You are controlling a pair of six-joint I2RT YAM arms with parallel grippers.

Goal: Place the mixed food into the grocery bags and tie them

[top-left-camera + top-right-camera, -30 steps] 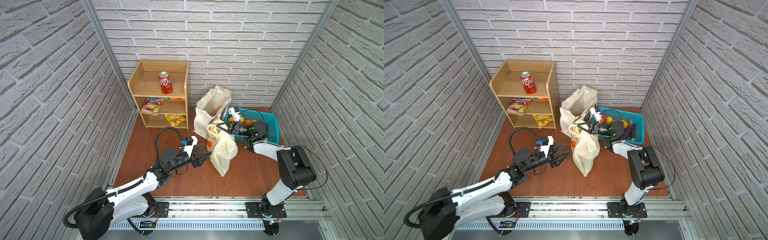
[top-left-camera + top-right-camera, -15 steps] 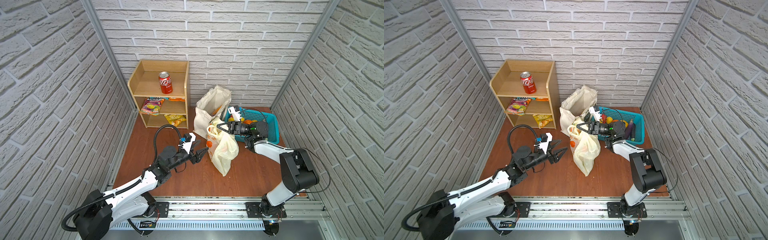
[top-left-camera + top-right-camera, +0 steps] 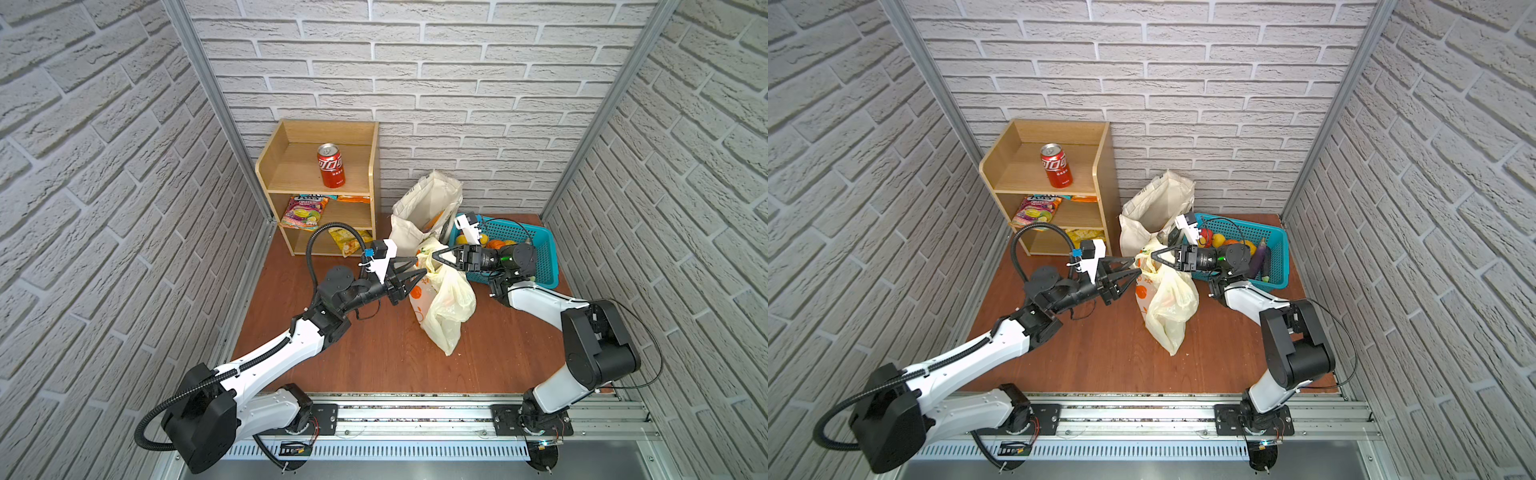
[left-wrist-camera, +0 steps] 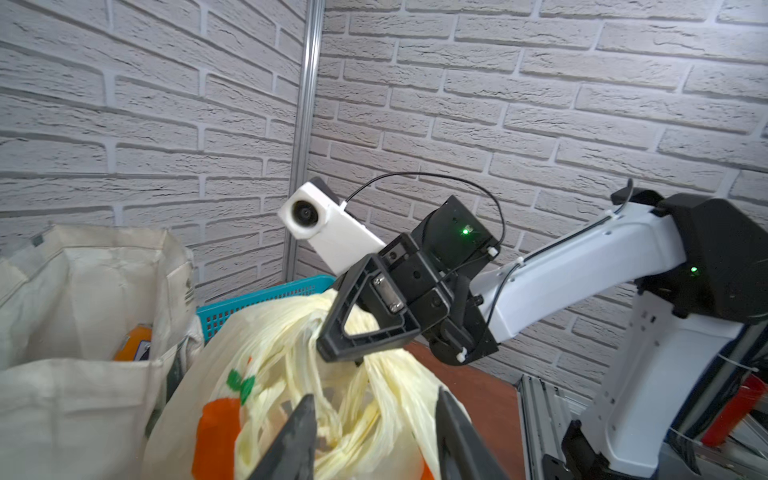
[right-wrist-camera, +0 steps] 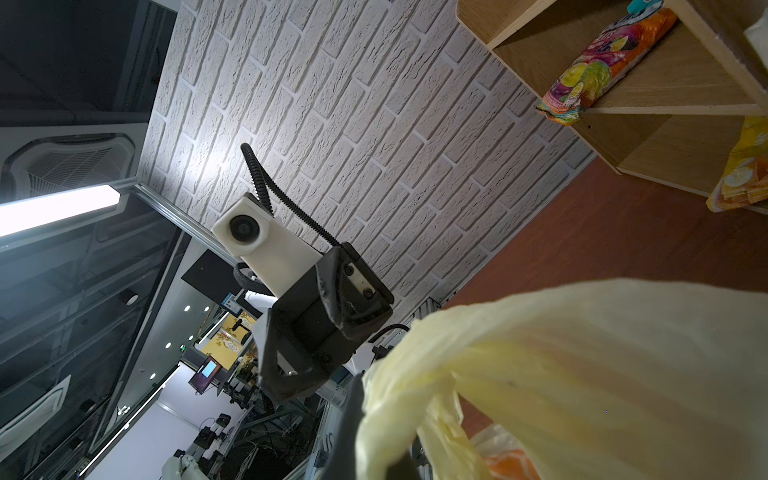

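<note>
Your right gripper (image 3: 437,255) pinched the bag (image 3: 451,305) at its top; your left gripper (image 3: 420,266), jaws half apart and empty, stood just left of it, straddling bunched plastic.

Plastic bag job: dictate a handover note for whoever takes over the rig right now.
Right pincer: shut on one bunched handle of the pale-yellow plastic bag, lifting the bag's top.
Left pincer: open, jaws straddling the bag's other bunched plastic, not clamped.
Canvas tote: upright by the back wall, mouth open, something orange inside.
Done: the plastic bag looks loaded; contents unclear.
To do: clamp that second handle, knot the two, then tie the tote.
</note>
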